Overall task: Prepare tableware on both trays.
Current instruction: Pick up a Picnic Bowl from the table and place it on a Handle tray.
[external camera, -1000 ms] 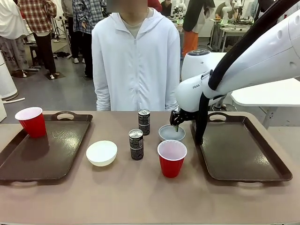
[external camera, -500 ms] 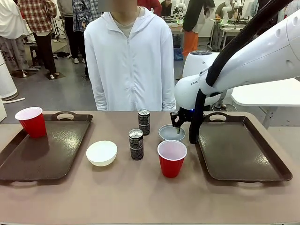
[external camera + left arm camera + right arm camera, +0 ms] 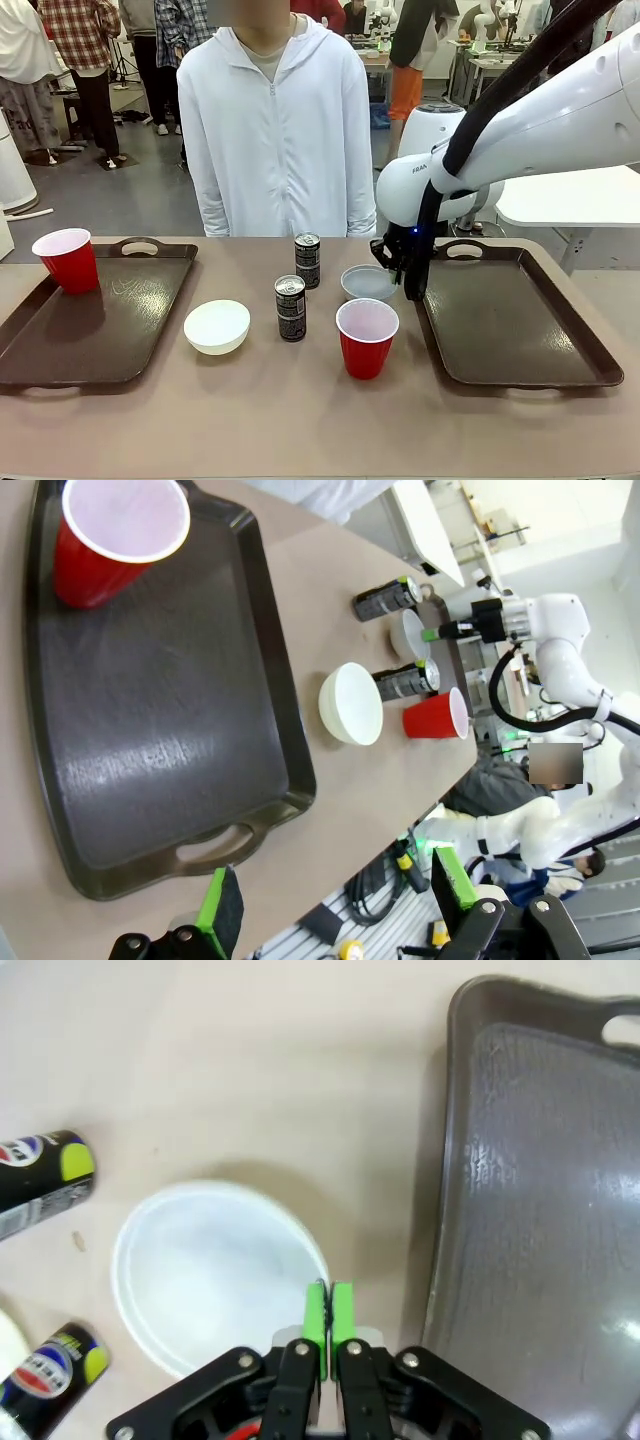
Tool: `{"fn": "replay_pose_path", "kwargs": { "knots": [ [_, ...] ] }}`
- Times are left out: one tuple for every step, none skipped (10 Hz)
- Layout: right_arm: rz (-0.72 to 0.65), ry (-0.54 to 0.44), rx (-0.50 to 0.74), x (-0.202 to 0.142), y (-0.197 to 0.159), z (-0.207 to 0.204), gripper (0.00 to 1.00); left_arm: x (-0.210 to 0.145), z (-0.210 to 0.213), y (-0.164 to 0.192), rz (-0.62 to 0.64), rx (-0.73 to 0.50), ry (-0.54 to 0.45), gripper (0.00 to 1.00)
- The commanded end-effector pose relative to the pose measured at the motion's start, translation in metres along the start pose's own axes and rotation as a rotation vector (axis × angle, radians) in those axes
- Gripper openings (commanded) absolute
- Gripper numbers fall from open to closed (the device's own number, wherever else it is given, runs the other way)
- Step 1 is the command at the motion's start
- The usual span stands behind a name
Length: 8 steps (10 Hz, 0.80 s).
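Front view: right gripper (image 3: 396, 268) pinched shut on the right-hand rim of the grey-white bowl (image 3: 365, 283), which lies between the far can (image 3: 307, 260) and the right tray (image 3: 515, 322) — just beside that tray's left rim, not inside it. Hard to tell whether the bowl rests on the table (image 3: 300, 420) or hangs just above it. Upright in front of the far can, the near can (image 3: 290, 308); to its left the cream-white bowl (image 3: 217, 326), to its right a red cup (image 3: 367, 338), all on the table. In the far left corner of the left tray (image 3: 100, 330), upright, a second red cup (image 3: 67, 260). At the far edge, a person (image 3: 275, 150) in a white jacket.

Left wrist view: left gripper (image 3: 333, 900) spread wide, nothing between its green pads (image 3: 218, 918), hovering off the handle end of the left tray, well apart from the cup on it.

Right wrist view: green fingertips (image 3: 315, 1310) almost touching — only the bowl's thin rim nipped between them, right tray close alongside.
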State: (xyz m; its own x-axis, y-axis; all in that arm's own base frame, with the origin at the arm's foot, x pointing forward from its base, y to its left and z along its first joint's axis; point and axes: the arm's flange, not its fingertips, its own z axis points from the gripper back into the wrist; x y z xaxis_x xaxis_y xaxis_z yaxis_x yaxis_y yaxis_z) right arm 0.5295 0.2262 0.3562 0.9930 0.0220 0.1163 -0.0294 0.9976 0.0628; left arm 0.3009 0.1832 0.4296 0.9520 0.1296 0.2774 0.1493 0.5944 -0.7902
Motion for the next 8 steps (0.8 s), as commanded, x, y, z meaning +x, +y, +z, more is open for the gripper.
{"fn": "replay_pose_path", "kwargs": {
  "knots": [
    [0.003, 0.016, 0.046, -0.002, -0.007, 0.012, 0.0, 0.001, 0.001, 0.0, -0.004, -0.006, -0.015, 1.0],
    [-0.005, 0.014, 0.055, -0.003, -0.01, 0.016, 0.0, 0.001, 0.001, 0.0, -0.004, -0.006, -0.015, 1.0],
    [-0.013, 0.015, 0.064, -0.004, -0.013, 0.019, 0.0, 0.001, 0.001, 0.0, -0.004, -0.006, -0.015, 1.0],
    [-0.017, 0.011, 0.071, -0.006, -0.015, 0.023, 0.0, 0.001, 0.001, 0.0, -0.004, -0.006, -0.015, 1.0],
    [-0.015, 0.019, 0.072, -0.013, -0.014, 0.034, 0.0, 0.001, 0.001, 0.0, -0.004, -0.006, -0.015, 1.0],
    [-0.013, 0.029, 0.077, -0.019, -0.013, 0.047, 0.0, 0.001, 0.001, 0.0, -0.004, -0.006, -0.015, 1.0],
    [-0.013, 0.025, 0.081, -0.026, -0.012, 0.063, 0.0, 0.001, 0.001, 0.0, -0.004, -0.006, -0.015, 1.0],
    [-0.013, 0.033, 0.067, -0.038, -0.009, 0.082, 0.0, 0.001, 0.001, 0.0, -0.004, -0.006, -0.015, 1.0]
  ]
}}
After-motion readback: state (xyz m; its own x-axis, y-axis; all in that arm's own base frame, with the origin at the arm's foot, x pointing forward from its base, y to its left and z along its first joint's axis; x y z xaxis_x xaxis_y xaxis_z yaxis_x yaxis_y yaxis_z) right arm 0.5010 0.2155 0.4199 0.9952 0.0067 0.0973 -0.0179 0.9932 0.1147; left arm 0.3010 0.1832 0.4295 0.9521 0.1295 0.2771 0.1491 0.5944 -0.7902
